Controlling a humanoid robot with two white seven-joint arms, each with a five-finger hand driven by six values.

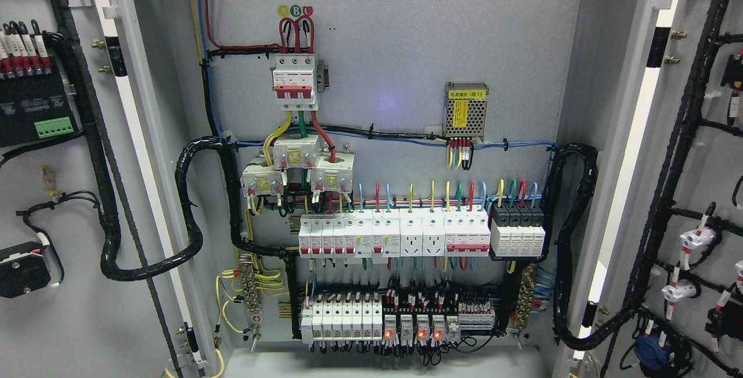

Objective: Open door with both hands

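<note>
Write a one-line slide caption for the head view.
Grey metal cabinet with left door and right door swung open, exposing white breakers.

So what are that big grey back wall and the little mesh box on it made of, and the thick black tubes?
The back wall looks like sheet metal with matt grey paint: flat, even, faintly speckled. The mesh box seems bare perforated metal, silvery, with a yellow label. The black tubes look like flexible plastic wrap around wire bundles, glossy and ribbed; plastic is only a guess.
</note>
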